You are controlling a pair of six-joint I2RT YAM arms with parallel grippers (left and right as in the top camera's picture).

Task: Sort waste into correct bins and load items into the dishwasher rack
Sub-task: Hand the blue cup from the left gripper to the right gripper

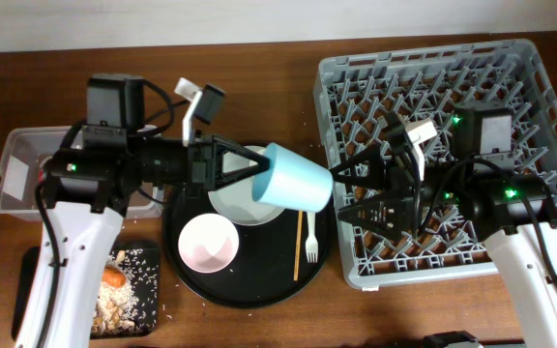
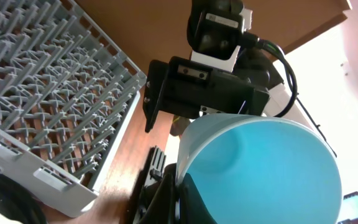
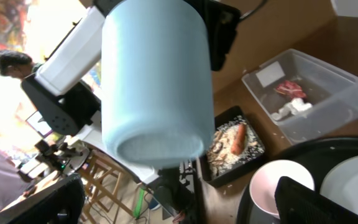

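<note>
Your left gripper (image 1: 259,171) clamps the rim of the light blue cup (image 1: 296,179), cup sideways ahead of it, base just ahead of your right gripper (image 1: 345,190), jaws wide apart, above the near edge of the dishwasher rack (image 1: 540,77)

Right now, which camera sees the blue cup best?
Overhead: the whole blue cup shows, tilted in the air. Left wrist shows only its inside; right wrist shows its side and bottom.

A large round black tray (image 1: 264,278) sat on the brown wooden surface (image 1: 27,77); a dark-haired person (image 3: 11,62) stood far behind.
</note>
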